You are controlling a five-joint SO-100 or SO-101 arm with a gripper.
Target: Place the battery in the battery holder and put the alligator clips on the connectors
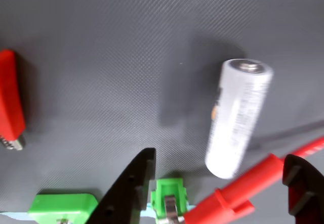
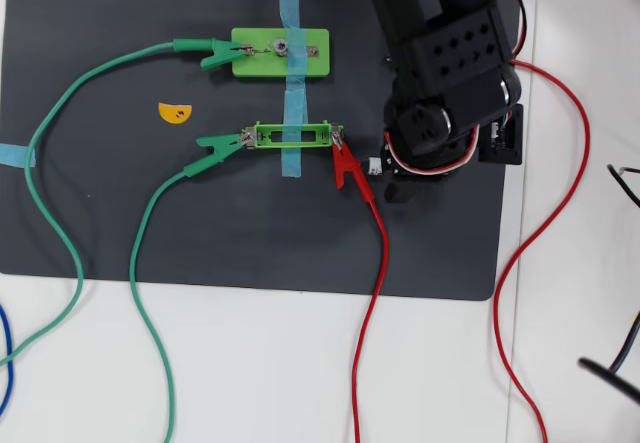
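**Battery still loose beside an empty holder**

In the wrist view, the gripper point(image 1: 217, 183) hung with its black jaws spread and nothing pinched between them. Within that gap sat the end of the battery holder point(image 1: 169, 196), with a red alligator clip point(image 1: 235, 193) reaching it from about 3 o'clock, presumably biting the end connector. Beyond, toward 1 o'clock, the battery point(image 1: 238, 118) lay on the dark mat point(image 1: 126, 42), apart from the holder, likely awaiting pickup. A second red clip point(image 1: 10, 100) rested loose at 9 o'clock. Overhead, tape point(image 2: 291, 158) pinned the holder, evidently to stop it sliding, and its slot stood empty.
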